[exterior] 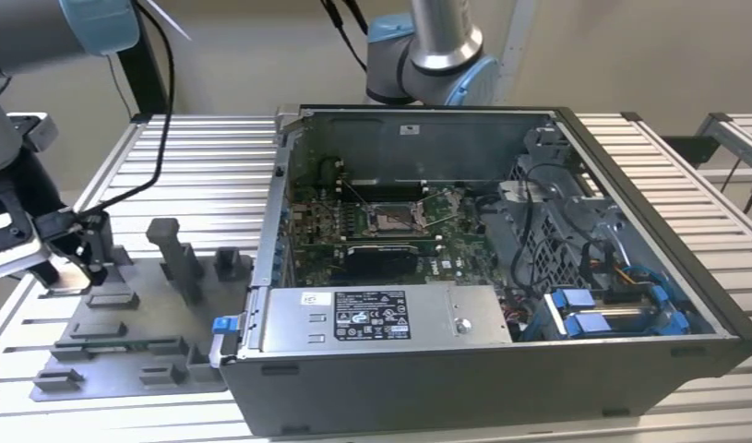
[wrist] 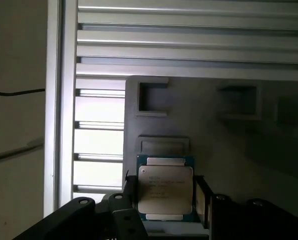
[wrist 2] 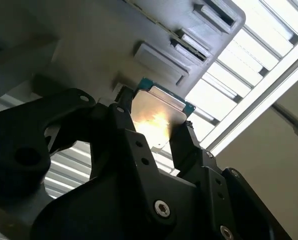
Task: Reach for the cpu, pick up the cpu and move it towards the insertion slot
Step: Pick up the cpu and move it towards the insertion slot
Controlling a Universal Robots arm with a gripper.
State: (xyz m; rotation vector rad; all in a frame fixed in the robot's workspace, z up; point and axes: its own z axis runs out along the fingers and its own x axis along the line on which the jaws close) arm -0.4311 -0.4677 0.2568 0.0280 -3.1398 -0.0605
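- First wrist view: the end effector point(wrist: 165, 194) has its fingers point(wrist: 131, 196) closed against two opposite sides of the cpu point(wrist: 165, 186). The cpu's silvery top carries several lines of small dark print.
- The cpu is over the grey fixture plate point(exterior: 117, 346), near the table point(exterior: 671, 157) edge at the exterior view's left.
- The insertion slot point(exterior: 390, 218) lies well apart from it, amid green board inside the open-topped computer case point(exterior: 474, 378).
- A black printed label point(exterior: 369, 317) is on the power supply point(exterior: 462, 318) by the case's near wall.
- Bare table slats run beside the fixture plate.
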